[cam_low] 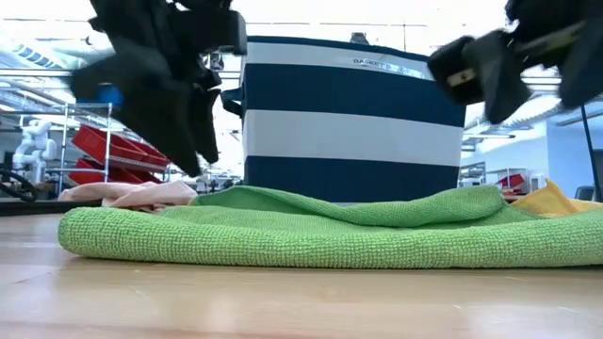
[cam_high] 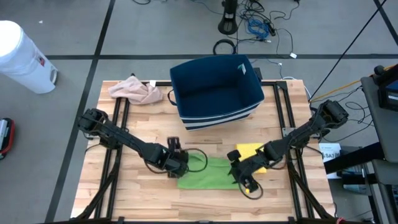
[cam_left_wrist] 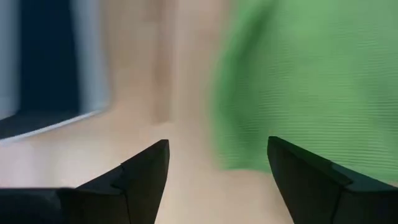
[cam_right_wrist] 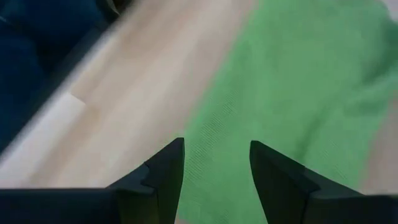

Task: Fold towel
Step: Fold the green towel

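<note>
The green towel point(cam_high: 208, 172) lies on the near part of the wooden table point(cam_high: 205, 140), in front of the striped blue basket point(cam_high: 216, 91), with a yellow cloth point(cam_high: 251, 153) tucked against its right end and a pink cloth point(cam_high: 136, 89) well apart at the far left corner. It looks like soft, nubbly microfibre, light and limp; I'd expect it to sag and drape the moment it is lifted, and to bunch rather than slide. It already sits rumpled, with a raised fold along its far edge, thick at the rim in the low view. Its long axis runs left to right across the table, parallel to the basket's front.

The left hand point(cam_high: 176, 158) hangs over the towel's left end, fingers spread wide with nothing between them. The right hand point(cam_high: 244, 175) hovers over the right end, fingers partly apart and likewise empty. A pinch at each end corner seems the best hold.
</note>
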Robot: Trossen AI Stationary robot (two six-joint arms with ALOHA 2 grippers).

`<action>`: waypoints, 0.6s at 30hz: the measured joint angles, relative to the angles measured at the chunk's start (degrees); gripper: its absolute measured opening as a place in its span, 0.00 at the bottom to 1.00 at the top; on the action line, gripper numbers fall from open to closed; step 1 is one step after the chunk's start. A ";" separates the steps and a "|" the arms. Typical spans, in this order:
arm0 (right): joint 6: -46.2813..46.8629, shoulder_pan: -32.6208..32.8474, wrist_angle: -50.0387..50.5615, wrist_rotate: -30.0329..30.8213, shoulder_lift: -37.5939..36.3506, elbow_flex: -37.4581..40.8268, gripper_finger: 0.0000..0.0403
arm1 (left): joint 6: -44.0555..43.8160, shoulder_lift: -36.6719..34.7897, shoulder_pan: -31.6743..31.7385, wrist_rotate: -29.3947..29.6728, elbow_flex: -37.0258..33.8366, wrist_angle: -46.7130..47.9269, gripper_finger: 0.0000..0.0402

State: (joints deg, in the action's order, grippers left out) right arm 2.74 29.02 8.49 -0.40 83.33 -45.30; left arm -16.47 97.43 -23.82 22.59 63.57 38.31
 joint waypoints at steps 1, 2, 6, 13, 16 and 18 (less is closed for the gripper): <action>0.42 0.88 -1.23 0.00 0.00 0.00 0.42 | 0.99 0.00 -0.83 -3.29 0.00 -1.80 0.69; 0.98 1.64 -2.19 0.05 0.01 0.00 0.42 | 1.97 0.00 -1.89 -5.81 0.00 -3.79 0.69; 3.17 4.07 -5.19 0.84 0.92 -0.02 0.42 | 4.99 0.00 -6.24 -10.62 0.00 -13.64 0.69; 7.42 5.66 -5.76 3.48 6.50 -0.02 0.42 | 3.70 0.69 -7.90 -8.99 0.00 -15.82 0.59; 9.02 5.59 -5.64 3.56 9.01 -0.02 0.42 | 3.22 2.26 -6.99 -9.80 0.00 -15.95 0.52; 10.02 5.59 -5.64 3.63 10.36 -0.02 0.42 | 3.10 3.90 -6.48 -11.69 0.00 -15.99 0.49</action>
State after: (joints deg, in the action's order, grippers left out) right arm 12.76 34.61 2.85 3.22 93.69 -45.32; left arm -13.37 101.32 -30.30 10.90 63.57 22.32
